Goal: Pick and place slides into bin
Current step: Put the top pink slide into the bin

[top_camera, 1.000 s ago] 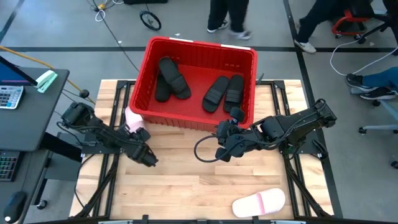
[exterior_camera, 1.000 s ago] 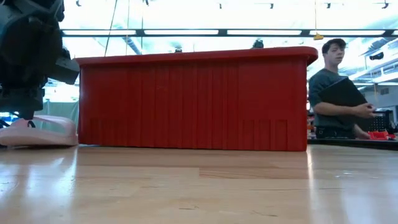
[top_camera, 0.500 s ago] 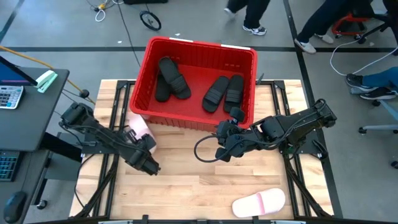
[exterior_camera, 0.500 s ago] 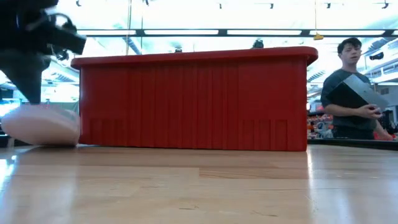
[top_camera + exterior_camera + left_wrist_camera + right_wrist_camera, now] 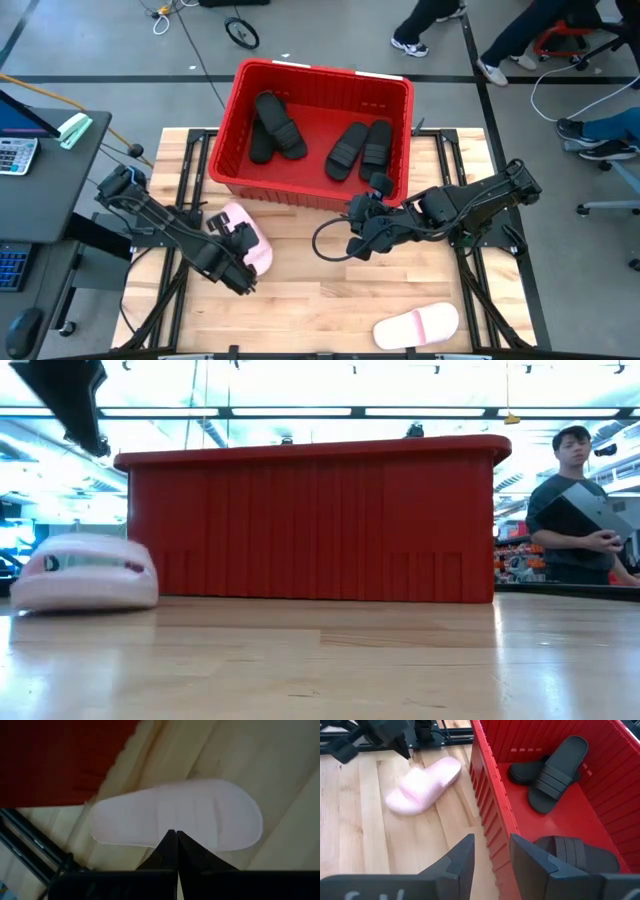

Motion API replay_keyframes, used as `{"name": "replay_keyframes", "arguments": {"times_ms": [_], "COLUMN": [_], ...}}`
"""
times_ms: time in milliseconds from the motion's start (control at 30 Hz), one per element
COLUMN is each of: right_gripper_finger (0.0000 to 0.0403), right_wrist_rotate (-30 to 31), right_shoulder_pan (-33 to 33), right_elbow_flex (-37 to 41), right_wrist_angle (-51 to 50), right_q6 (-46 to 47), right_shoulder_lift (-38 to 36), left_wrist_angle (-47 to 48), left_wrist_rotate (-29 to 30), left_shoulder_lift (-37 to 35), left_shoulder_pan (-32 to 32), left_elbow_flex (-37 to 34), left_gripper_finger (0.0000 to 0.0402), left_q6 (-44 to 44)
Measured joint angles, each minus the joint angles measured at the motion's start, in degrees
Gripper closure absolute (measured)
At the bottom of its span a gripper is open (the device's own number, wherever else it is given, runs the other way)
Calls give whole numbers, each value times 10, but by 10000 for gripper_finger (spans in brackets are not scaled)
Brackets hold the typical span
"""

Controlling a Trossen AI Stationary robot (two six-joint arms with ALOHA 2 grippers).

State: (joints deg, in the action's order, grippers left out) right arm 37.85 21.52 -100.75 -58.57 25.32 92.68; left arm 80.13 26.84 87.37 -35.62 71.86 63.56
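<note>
- The red bin (image 5: pixel 232 150) stood at the far middle of the wooden bench (image 5: pixel 330 300), its front wall facing the low camera.
- Four black slides lay inside the bin: a crossed pair (image 5: pixel 272 125) on its left side and a side-by-side pair (image 5: pixel 360 147) on its right side.
- One pink slide (image 5: pixel 248 240) lay on the bench just in front of the bin's near-left corner, close to the wall but apart from it.
- The left tool (image 5: pixel 236 282) hovered well above the bench at the near side of that pink slide, fingers pressed fully together and gripping nothing; in the left wrist view the closed fingertips (image 5: pixel 172 840) overlapped the slide's edge, but contact could not be confirmed.
- A second pink slide (image 5: pixel 416 326) lay at the near right edge of the bench, well apart from both arms.
- The right tool (image 5: pixel 358 245) hovered just in front of the bin's near-right corner, fingers (image 5: pixel 465 855) parted and empty, above the bin's near wall.
- A person (image 5: pixel 578 510) stood beyond the bench at right, holding a flat grey object.
</note>
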Motion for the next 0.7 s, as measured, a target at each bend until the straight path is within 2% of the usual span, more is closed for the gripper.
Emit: {"name": "replay_keyframes", "arguments": {"times_ms": [100, 233, 367, 433, 533, 700], "right_gripper_finger": [275, 275, 275, 275, 275, 275], "right_wrist_rotate": [0, 0, -1, -6, -9, -10], "right_shoulder_pan": [0, 0, 0, 0, 1, 4], "right_elbow_flex": [0, 0, 0, 0, 0, 0], "right_wrist_angle": [0, 0, 0, -1, -1, -1], "right_q6": [0, 0, 0, 0, 0, 0], "right_shoulder_lift": [0, 0, 0, 0, 0, 0], "left_wrist_angle": [15, 17, 16, 15, -4, -111], "left_wrist_rotate": [22, 22, -16, -28, -40, -44], "left_shoulder_lift": [0, 0, 0, 0, 0, 0], "left_shoulder_pan": [-6, -6, -5, -6, -6, -6], "left_elbow_flex": [25, 31, 8, -5, -19, -36], "left_gripper_finger": [401, 401, 385, 367, 328, 246], "left_q6": [0, -17, -91, -114, -102, -96]}}
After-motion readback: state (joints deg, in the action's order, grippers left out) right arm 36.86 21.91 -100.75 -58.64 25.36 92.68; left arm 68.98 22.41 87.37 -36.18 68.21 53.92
